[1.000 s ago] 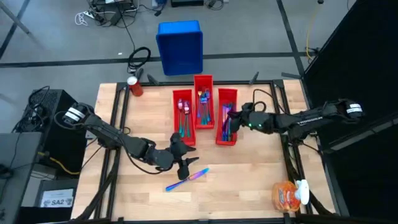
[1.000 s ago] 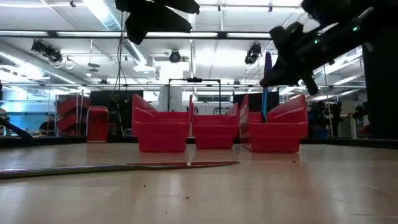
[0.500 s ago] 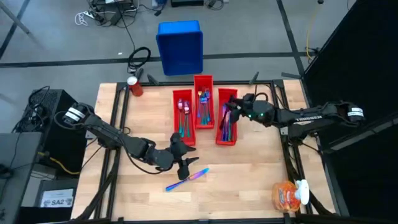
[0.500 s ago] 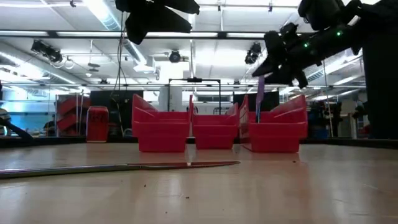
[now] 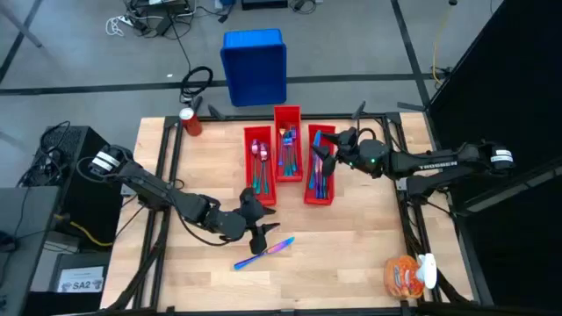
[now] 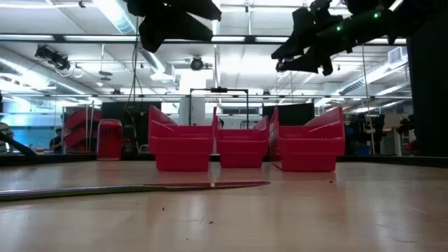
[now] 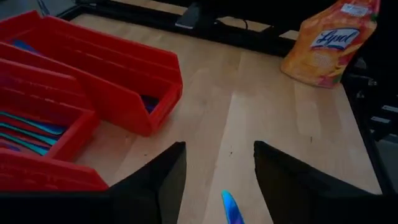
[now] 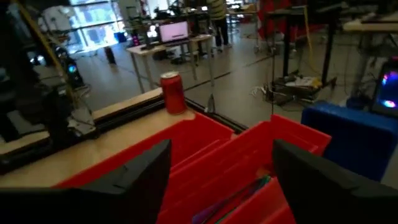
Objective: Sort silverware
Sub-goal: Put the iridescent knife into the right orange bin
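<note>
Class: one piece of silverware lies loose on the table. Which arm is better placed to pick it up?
The left: its gripper hangs open just above that piece, while the right gripper sits empty over the red bins.

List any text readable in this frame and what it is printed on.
"Lysol": on the orange plastic bottle at the table's corner.
"SA2": on a white label by the table's left side.
Red can: print too blurred to read.
</note>
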Available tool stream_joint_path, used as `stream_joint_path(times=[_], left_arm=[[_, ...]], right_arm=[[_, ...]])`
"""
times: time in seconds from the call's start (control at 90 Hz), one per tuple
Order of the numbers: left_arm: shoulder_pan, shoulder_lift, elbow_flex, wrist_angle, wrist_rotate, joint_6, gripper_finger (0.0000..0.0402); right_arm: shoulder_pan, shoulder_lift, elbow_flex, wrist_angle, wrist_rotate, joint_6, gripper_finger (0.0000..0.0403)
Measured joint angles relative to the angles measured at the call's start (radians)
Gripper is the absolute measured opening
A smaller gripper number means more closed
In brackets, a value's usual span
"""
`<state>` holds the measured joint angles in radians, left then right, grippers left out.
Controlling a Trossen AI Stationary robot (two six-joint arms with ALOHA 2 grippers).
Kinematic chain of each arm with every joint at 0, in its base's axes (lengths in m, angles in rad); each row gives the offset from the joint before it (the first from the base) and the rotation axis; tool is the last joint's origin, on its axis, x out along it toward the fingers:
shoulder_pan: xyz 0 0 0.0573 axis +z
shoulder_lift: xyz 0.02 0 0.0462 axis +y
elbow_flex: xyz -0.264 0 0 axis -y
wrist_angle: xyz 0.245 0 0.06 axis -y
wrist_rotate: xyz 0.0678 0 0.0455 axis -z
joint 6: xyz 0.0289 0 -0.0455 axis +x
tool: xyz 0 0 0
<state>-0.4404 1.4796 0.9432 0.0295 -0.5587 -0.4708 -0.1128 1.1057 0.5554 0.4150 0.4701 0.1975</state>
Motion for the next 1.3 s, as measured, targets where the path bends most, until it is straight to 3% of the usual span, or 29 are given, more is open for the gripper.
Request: stream_joint_path(times=[0.333,0.722,0.878,1.056,1.3], left_arm=[[-0.068,0.025,0.0,-0.076,0.16,-0.099,0.017],[-0.14,0.271,0.116,-0.317,0.293,-0.282,0.017],[-0.139,0.317,0.176,-0.413,0.3,-0.294,0.0171],[-0.137,0.327,0.207,-0.538,0.317,-0.352,0.0171],[-0.168,0.327,0.21,-0.583,0.344,-0.431,0.0171]], right_arm=[[0.213,-0.014,0.025,-0.106,-0.003,-0.079,0.0226],[0.487,-0.009,0.025,-0.11,-0.002,-0.092,0.0233],[0.599,0.024,0.025,-0.123,0.058,-0.105,0.0225],[0.68,0.125,0.064,-0.14,0.079,-0.104,0.0216],[0.706,0.398,0.243,-0.22,0.066,-0.103,0.0213]])
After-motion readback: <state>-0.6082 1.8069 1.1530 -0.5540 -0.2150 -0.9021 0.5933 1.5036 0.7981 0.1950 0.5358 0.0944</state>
